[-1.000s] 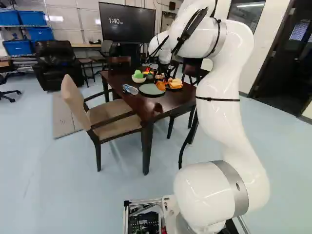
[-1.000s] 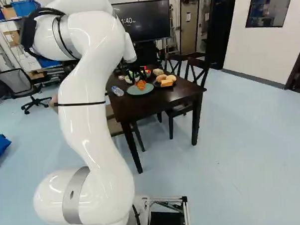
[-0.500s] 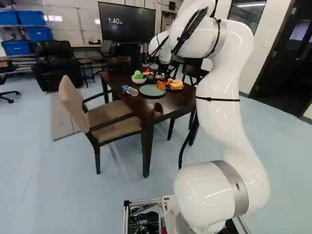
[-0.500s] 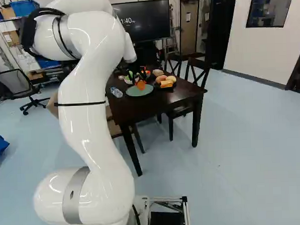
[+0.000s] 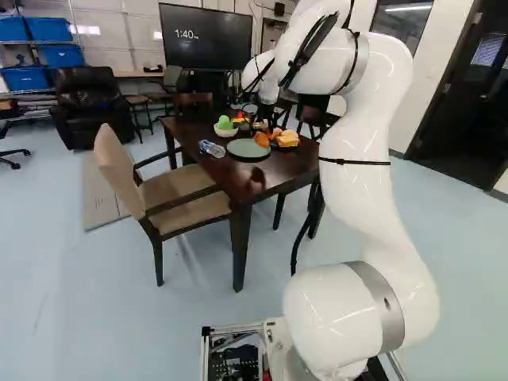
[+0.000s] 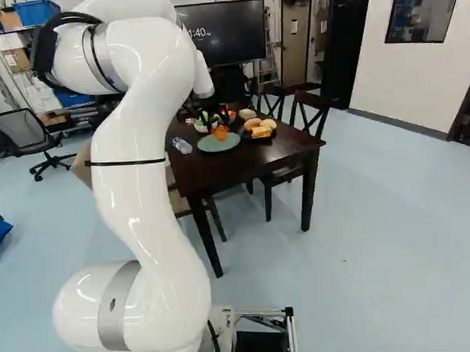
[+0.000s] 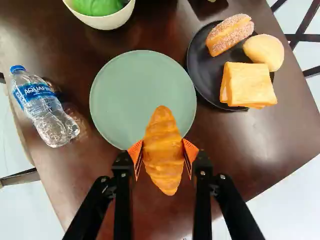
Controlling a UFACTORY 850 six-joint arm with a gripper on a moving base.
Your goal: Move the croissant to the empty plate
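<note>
Croissant (image 7: 163, 155), clasped between tool's (image 6: 220, 129) pads (image 7: 135, 153)

In left base view, plate (image 7: 130, 95) on table (image 7: 250, 145), bottle (image 7: 42, 107) left, bowl (image 7: 111, 21) behind, bread plate (image 7: 202, 75) right

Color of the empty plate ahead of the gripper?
The plate is a muted sage green, plain with no pattern; shows best in the wrist view.

- From here I'm seeing the left base camera looking ahead and slightly down from behind the arm's (image 5: 361, 198) left.
- The right one is facing likewise from behind its right.
- Both are sharing the screen (image 5: 206, 38) and table (image 6: 257, 155) from well back.
- The wrist camera is peering down close over that table's plate (image 7: 135, 92).
</note>
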